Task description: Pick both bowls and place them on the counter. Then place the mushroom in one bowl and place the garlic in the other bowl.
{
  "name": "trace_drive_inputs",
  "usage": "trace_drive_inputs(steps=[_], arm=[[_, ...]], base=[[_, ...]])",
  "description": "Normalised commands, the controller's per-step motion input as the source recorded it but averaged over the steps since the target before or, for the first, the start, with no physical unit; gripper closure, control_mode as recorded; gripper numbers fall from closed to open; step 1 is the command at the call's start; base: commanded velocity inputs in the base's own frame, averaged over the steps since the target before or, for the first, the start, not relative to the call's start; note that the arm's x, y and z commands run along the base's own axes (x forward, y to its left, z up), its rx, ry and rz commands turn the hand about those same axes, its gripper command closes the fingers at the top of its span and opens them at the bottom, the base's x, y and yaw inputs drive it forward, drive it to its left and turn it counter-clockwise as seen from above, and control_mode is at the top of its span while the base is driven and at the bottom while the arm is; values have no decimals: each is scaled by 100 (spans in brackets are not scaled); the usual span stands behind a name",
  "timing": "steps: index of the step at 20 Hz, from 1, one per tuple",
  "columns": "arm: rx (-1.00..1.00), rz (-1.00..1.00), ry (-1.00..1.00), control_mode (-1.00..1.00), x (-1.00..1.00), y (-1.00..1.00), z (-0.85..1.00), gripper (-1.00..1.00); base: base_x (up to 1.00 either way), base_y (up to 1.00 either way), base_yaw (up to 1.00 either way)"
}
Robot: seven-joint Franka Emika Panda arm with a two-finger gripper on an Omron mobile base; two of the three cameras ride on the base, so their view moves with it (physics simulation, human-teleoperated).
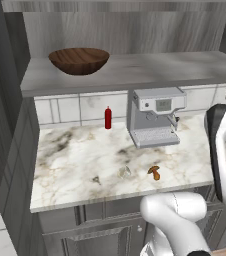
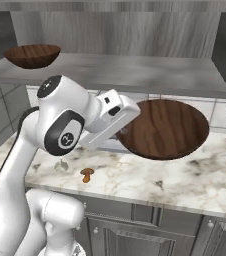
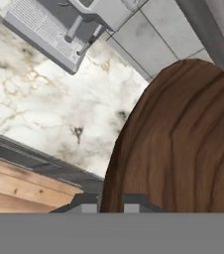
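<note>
Bowl gripped at rim by hand, above counter.

Grey wood-grain wall (pale tiles below)

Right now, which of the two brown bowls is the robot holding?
The bowl in the gripper, carried tilted in the air above the counter. The other bowl sits untouched on the grey shelf.
</note>
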Motion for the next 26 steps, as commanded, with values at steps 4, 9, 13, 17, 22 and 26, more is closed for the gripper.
trace_drive_inputs(steps=[4, 9, 13, 17, 22, 26], arm=[[5, 0, 11, -100, -14, 43, -39, 100], [8, 0, 11, -100, 8, 39, -43, 100], [10, 2, 8, -100, 29, 23, -49, 100], [7, 5, 5, -100, 38, 7, -55, 100], [3, 6, 2, -100, 44, 0, -56, 100], [0, 6, 0, -100, 48, 0, -67, 100]], base=[[0, 0, 0], [0, 0, 0], [0, 0, 0], [0, 0, 0], [0, 0, 0], [0, 0, 0]])
